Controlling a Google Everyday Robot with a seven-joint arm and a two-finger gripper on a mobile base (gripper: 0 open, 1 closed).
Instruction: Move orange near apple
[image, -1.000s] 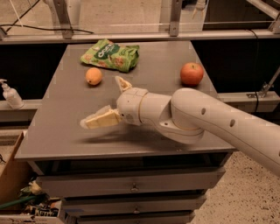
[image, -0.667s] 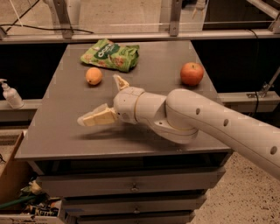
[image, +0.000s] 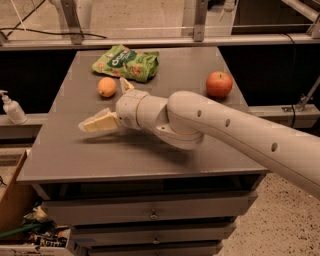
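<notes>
The orange (image: 107, 86) is a small yellow-orange fruit on the grey table (image: 65, 155), left of centre, just below a green bag. The apple (image: 219, 84) is larger and red-orange, and sits toward the table's right edge. My gripper (image: 107, 105) hovers over the table just right of and below the orange. It is open and empty. One finger (image: 100, 122) points left below the orange. The other finger (image: 125, 85) points up beside the orange's right side. The arm reaches in from the lower right.
A green snack bag (image: 126, 63) lies at the back of the table, just above the orange. A white pump bottle (image: 11, 108) stands on a ledge to the left. Drawers (image: 150, 212) sit under the table, and a cardboard box (image: 15, 200) stands at lower left.
The gripper has moved left and slightly toward the back of the table, closer to the orange. The orange, apple and bag have not moved.
</notes>
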